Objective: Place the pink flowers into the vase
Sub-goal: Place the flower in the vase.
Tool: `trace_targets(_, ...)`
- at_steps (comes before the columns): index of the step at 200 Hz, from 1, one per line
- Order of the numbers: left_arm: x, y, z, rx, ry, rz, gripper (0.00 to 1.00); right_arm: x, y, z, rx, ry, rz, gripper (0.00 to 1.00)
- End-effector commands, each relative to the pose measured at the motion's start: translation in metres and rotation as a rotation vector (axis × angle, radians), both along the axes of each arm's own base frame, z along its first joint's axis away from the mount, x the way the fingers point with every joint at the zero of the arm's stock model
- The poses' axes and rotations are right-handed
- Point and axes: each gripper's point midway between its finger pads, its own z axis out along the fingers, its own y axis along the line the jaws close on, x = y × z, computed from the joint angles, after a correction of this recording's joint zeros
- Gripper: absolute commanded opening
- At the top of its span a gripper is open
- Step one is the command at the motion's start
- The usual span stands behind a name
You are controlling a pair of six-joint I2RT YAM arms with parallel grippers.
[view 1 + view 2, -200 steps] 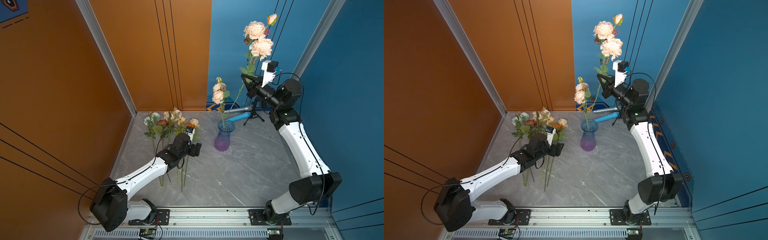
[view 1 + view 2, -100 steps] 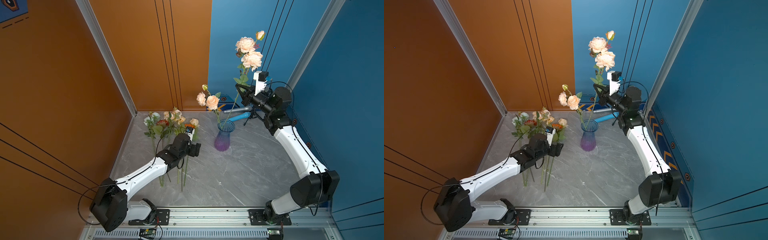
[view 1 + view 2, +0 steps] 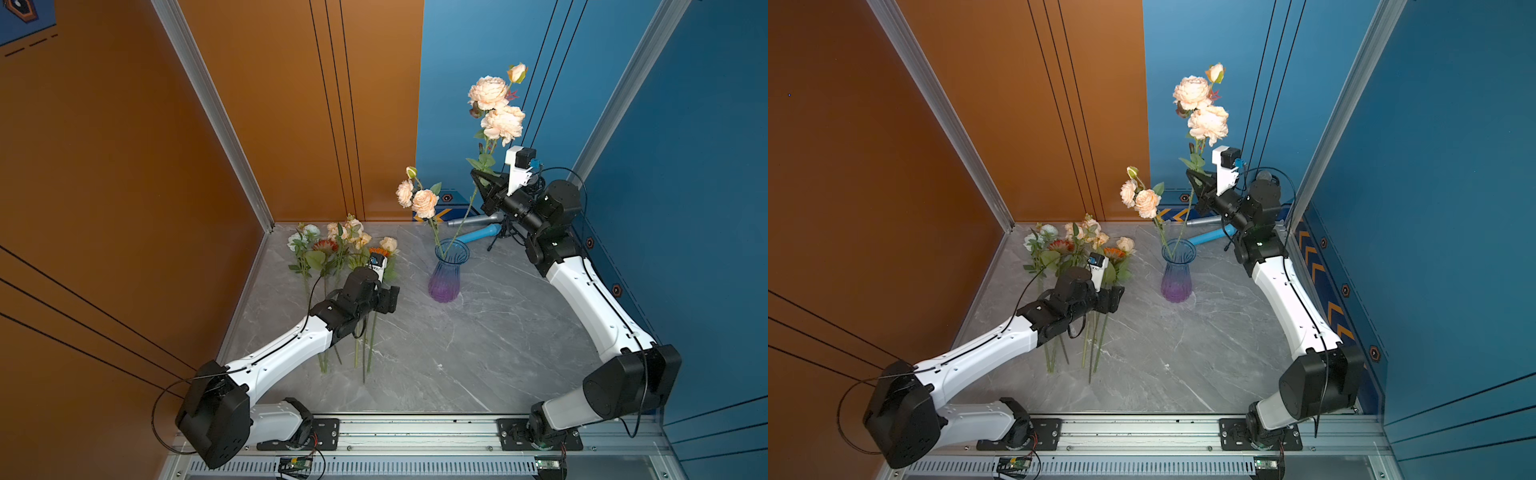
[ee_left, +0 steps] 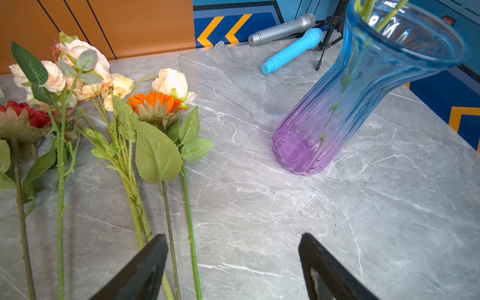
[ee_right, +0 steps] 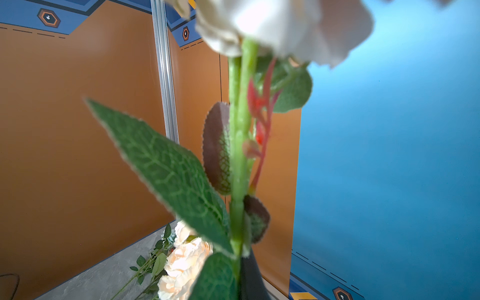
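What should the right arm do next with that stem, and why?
Probably open the right gripper and release: it is shut on a pink flower whose stem end already sits inside the vase mouth, beside the other pink flower standing there, so nothing seems left to insert.

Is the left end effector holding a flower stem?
No, the left end effector is open, fingers wide apart above the lying stems.

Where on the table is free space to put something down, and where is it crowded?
Bare marble lies between the vase and the front rail, also between vase and right arm. Crowded: the loose flowers under the left arm; microphones behind the vase.
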Motion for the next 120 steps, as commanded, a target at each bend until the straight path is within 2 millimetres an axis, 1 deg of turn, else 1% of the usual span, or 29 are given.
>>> trace_targets(1,-0.001,0.002,0.008,0.027,-0.023,0.001,0.82,-0.002,0.003,-0.012,-0.033,0.047,0.001,0.0)
trace_targets(43,0.002,0.0,0.006,0.027,-0.019,-0.004,0.82,-0.012,0.001,0.003,-0.039,0.024,-0.001,0.0)
trace_targets(120,0.004,-0.002,0.006,0.031,-0.022,-0.008,0.82,-0.018,-0.001,0.016,-0.042,0.002,-0.005,0.0)
